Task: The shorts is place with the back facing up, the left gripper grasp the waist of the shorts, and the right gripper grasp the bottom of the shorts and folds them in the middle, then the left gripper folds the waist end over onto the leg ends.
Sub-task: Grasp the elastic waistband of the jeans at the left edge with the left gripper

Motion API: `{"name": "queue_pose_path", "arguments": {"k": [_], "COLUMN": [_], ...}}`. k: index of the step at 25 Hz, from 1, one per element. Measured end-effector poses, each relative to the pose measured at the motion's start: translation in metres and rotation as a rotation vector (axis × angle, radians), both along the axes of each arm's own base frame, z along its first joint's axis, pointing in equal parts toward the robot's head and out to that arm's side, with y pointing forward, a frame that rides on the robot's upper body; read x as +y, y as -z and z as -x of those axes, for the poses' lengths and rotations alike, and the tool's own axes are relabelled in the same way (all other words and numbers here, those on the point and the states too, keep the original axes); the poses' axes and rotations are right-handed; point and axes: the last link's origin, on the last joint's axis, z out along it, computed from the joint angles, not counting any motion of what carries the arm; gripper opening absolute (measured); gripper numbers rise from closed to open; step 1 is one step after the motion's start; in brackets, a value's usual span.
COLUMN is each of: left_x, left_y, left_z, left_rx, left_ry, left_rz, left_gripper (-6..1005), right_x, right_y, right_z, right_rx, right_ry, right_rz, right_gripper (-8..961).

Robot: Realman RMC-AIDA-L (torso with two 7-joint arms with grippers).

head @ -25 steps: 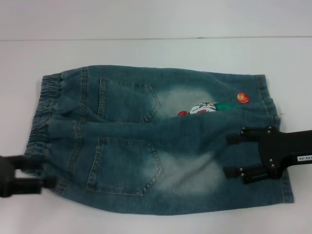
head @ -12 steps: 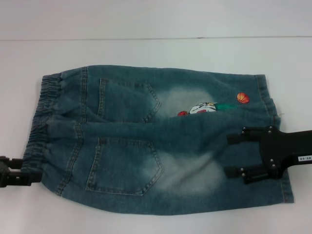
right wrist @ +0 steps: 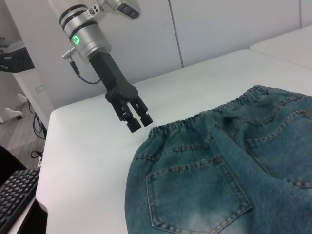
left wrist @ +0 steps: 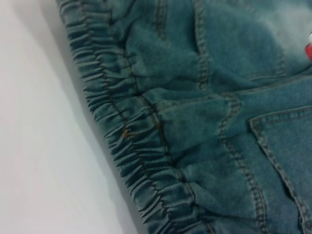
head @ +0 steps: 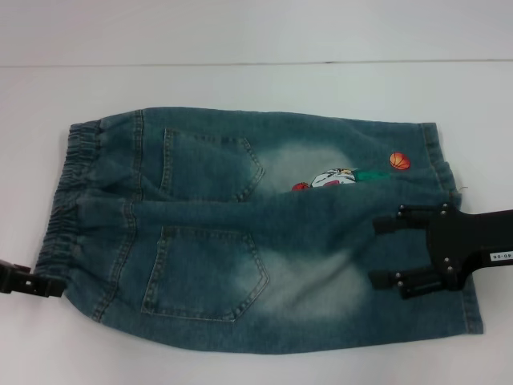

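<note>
Jaws on our left gripper point(right wrist: 138, 121) are open with nothing between them, hanging just off the near corner of the waist end point(head: 70, 196), above the counter point(head: 256, 92) rather than on cloth. Over the last second we have watched that claw slide back out toward the left edge of the head view, so now only its tip shows beside the ruffled elastic; it has also come down closer to the counter. Moving rightward, the shorts point(head: 240, 233) lie flat, back up, both patch pockets showing, and have not shifted at all. Past the cartoon embroidery and the orange basketball patch point(head: 399, 161) we reach the right gripper point(head: 385, 253), jaws spread wide, hovering over the near leg close to the bottom of the shorts point(head: 469, 309), and it has barely drifted. So we read this as no grasp made on either end yet. Our guess is that the left side is lining up afresh for the waistband, and the middle fold cannot begin until both ends are pinched.
</note>
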Motion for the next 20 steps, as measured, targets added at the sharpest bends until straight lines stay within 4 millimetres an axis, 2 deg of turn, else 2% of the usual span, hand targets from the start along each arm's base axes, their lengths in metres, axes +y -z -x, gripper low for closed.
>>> {"name": "queue_pose_path", "arguments": {"k": [20], "left_x": [0.0084], "left_y": [0.0080], "left_z": [-0.0023], "left_rx": [0.087], "left_ry": [-0.017], "left_rz": [0.040], "left_gripper": [844], "right_x": [0.0051], "right_y": [0.0018], "right_z": [0.0012], "right_rx": [-0.019], "right_ry": [-0.008], "right_rz": [-0.014], "right_gripper": [941]}}
